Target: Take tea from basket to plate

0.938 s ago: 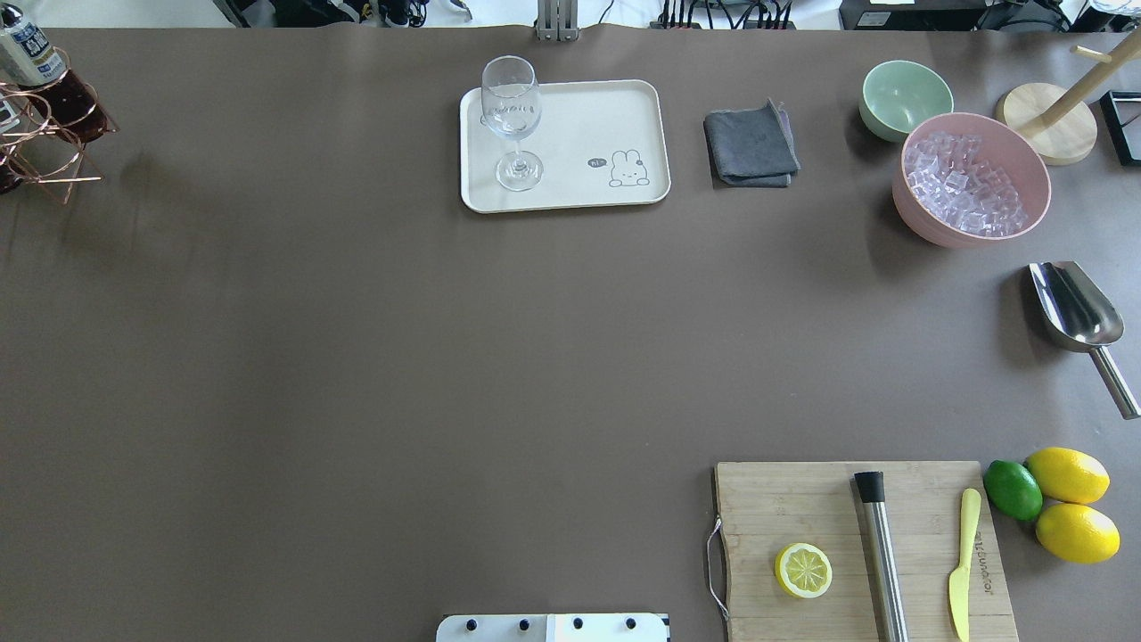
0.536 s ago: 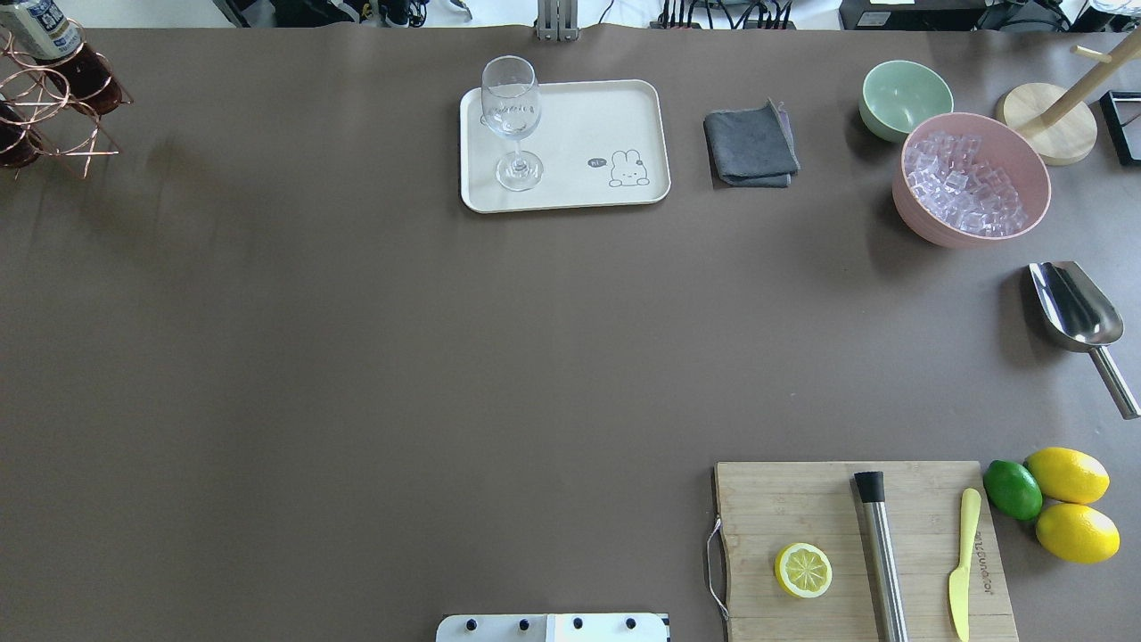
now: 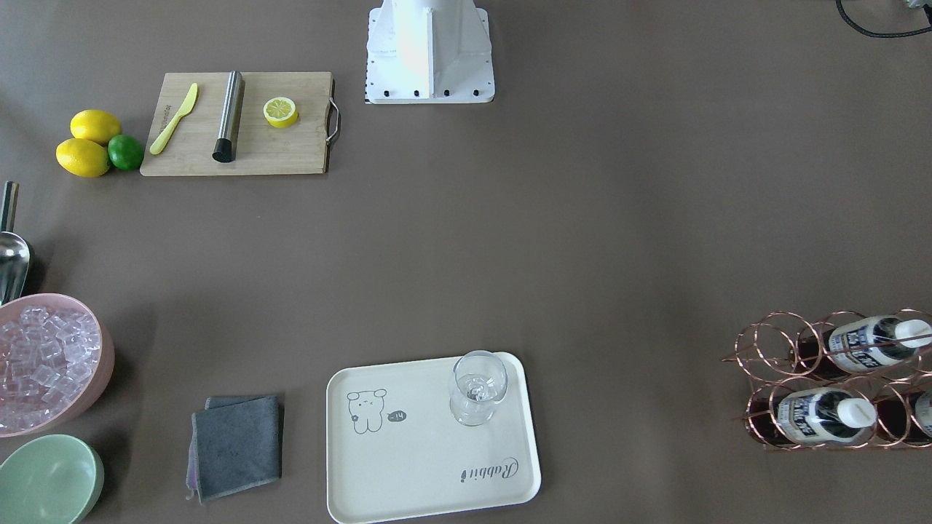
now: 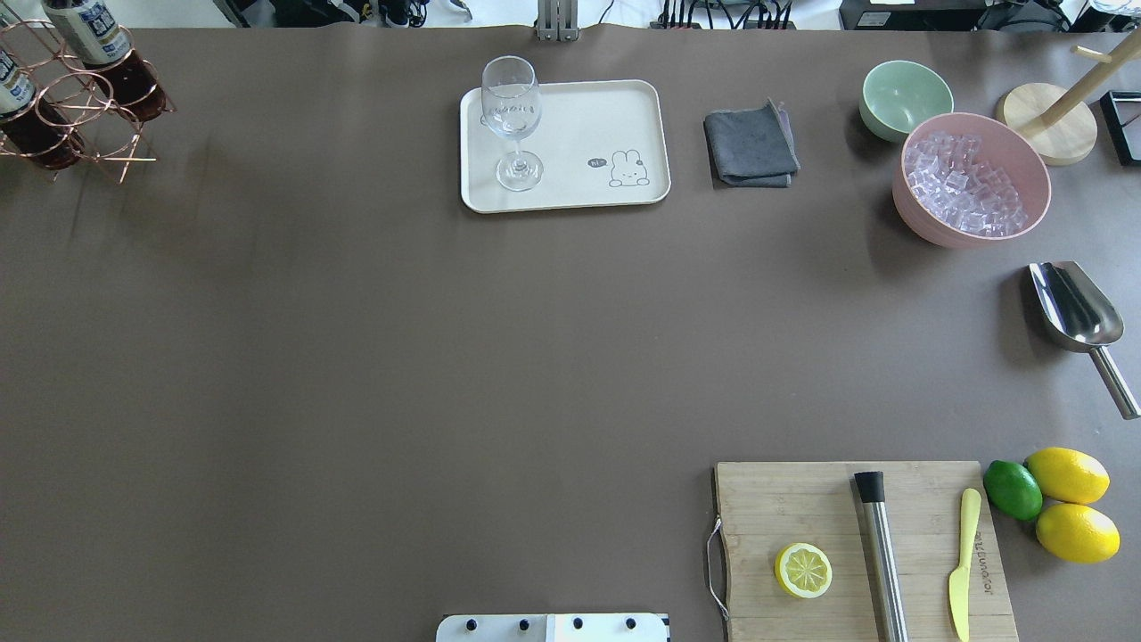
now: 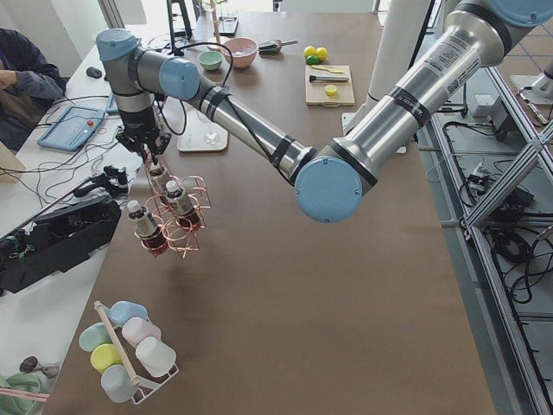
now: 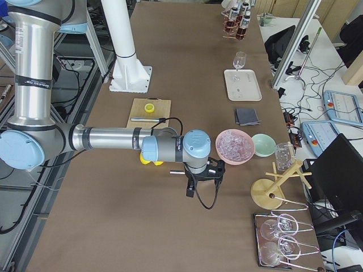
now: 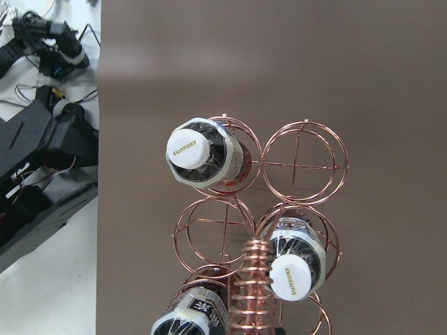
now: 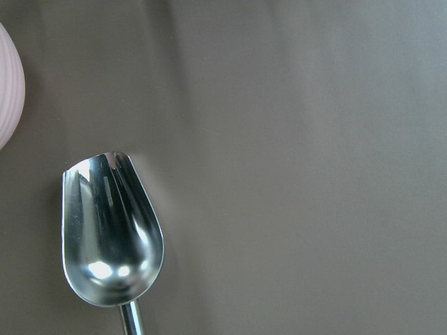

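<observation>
The copper wire basket (image 4: 89, 116) shows at the table's far left corner, with three tea bottles in its cells. The left wrist view looks down on two white caps (image 7: 199, 150) (image 7: 297, 269), a third bottle (image 7: 195, 314) and the coiled handle (image 7: 248, 293). In the exterior left view my left gripper (image 5: 145, 147) is closed on the handle, carrying the basket. The cream plate (image 4: 579, 125) lies at the far middle with a wine glass (image 4: 513, 116) on it. My right gripper (image 6: 201, 184) hovers over a steel scoop (image 8: 112, 230), and it is open.
A grey cloth (image 4: 751, 143), a mint bowl (image 4: 905, 98) and a pink bowl of ice (image 4: 972, 178) lie right of the plate. A cutting board (image 4: 784, 499) with a lemon half, a muddler and a knife sits near right, with lemons and a lime beside it.
The basket with its bottles has moved right, farther into the overhead view, and toward the far edge. Everything else has stayed put.
</observation>
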`<state>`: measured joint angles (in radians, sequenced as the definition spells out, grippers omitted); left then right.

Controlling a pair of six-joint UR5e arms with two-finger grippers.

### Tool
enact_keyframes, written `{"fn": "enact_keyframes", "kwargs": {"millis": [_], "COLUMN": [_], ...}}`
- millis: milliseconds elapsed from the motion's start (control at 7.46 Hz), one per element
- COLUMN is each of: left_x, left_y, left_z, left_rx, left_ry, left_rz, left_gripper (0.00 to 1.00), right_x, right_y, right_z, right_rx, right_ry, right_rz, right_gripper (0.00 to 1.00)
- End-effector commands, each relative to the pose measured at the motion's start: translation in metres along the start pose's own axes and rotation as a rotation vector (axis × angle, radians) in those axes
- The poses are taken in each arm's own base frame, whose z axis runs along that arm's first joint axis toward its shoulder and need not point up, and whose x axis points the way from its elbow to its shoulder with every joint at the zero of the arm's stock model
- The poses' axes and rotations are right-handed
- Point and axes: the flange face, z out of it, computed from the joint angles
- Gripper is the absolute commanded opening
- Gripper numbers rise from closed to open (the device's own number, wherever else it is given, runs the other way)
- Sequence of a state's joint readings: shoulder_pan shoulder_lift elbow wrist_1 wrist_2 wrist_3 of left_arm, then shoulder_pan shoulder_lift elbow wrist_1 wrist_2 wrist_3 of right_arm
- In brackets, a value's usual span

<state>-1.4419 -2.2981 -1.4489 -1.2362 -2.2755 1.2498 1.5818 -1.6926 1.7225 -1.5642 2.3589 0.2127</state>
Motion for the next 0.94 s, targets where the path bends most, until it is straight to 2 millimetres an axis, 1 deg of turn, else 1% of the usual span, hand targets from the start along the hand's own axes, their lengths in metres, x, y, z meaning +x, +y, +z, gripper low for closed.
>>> {"fn": "enact_keyframes", "kwargs": {"millis": [0,134,268,402,536,670,804], "left_x": [0.055,0.076,0.086,0.103,0.127,0.153,0.171], "left_y": [-0.092,-0.116,-0.128,-0.148,-0.169,-0.183,-0.197], "left_z": [-0.018,-0.023,-0.021,-0.022,-0.031,-0.044,-0.050], "left_rx": [0.033,0.044,0.045,0.053,0.071,0.079,0.102], "left_ry": [-0.003,0.003,0.018,0.027,0.024,0.031,0.027], "left_rz": [-0.026,-0.052,-0.072,-0.101,-0.149,-0.180,-0.201], "left_gripper": [0.00,0.00,0.00,0.00,0.00,0.00,0.00], "right_x": [0.000,-0.003,-0.003,-0.002,0.001,-0.001,-0.004], "right_y": [0.000,0.000,0.000,0.002,0.005,0.003,0.001], "right_z": [-0.010,-0.013,-0.013,-0.013,-0.010,-0.011,-0.014], "right_rx": [0.021,0.024,0.024,0.025,0.018,0.020,0.030], "right_ry": [0.005,0.004,0.004,0.000,-0.008,-0.009,-0.010], "right_rz": [0.001,-0.003,-0.003,-0.004,-0.013,-0.015,-0.032], "right_gripper": [1.00,1.00,1.00,1.00,1.00,1.00,1.00]}}
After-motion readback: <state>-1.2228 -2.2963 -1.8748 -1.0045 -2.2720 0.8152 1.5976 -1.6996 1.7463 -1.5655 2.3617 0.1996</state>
